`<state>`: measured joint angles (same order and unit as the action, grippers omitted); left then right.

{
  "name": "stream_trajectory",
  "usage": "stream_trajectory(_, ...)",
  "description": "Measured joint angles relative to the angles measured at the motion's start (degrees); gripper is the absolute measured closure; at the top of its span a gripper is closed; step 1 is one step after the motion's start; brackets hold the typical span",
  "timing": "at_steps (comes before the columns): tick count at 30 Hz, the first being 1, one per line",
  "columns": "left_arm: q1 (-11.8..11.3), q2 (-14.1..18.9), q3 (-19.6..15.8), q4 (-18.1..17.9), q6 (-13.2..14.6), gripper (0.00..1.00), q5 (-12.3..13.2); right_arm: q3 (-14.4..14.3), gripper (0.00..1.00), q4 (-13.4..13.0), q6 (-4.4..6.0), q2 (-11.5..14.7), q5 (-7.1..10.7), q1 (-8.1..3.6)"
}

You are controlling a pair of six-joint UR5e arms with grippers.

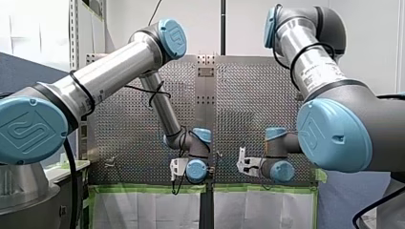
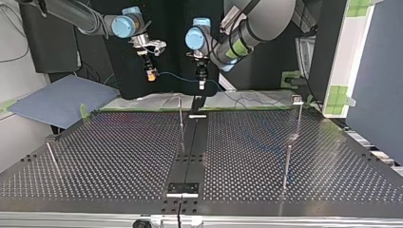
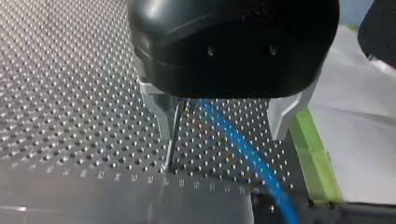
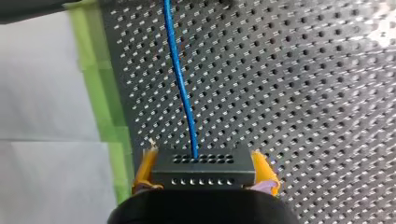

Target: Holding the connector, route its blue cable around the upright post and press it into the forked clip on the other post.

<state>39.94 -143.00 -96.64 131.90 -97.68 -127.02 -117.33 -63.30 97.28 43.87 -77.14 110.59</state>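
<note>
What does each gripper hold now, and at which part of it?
My right gripper clamps the black connector by its two ends. My left gripper is open, holding nothing.

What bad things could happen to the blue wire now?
The thin blue cable runs loose between my left gripper's open fingers, so it might slip out.
The thin upright metal post looks close beside one finger; a bump could bend it.
Tugging might pull the black rectangular connector from my right gripper.
</note>
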Motion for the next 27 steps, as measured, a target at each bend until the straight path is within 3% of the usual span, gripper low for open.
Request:
stream_trajectory(5,-0.02,-0.01,0.00,0.05,-0.30,0.00,-1.22,0.48,1.00,0.17,-0.22,-0.59,-1.31,-0.56)
stream_trajectory(11,-0.01,-0.01,0.03,-0.34,-0.02,0.00,-1.07,0.94,1.00,-0.23,-0.38,-0.72,-1.65,-0.66)
stream_trajectory(22,0.13,-0.01,0.82,-2.12,4.04,0.00,2.71,0.99,1.00,-0.39,-0.61,-0.78,-0.78,-0.21)
stream_trajectory(27,0.03,-0.02,1.07,-2.07,6.15,0.00,3.30,1.00,1.00,-0.29,-0.73,-0.82,-0.33,-0.09)
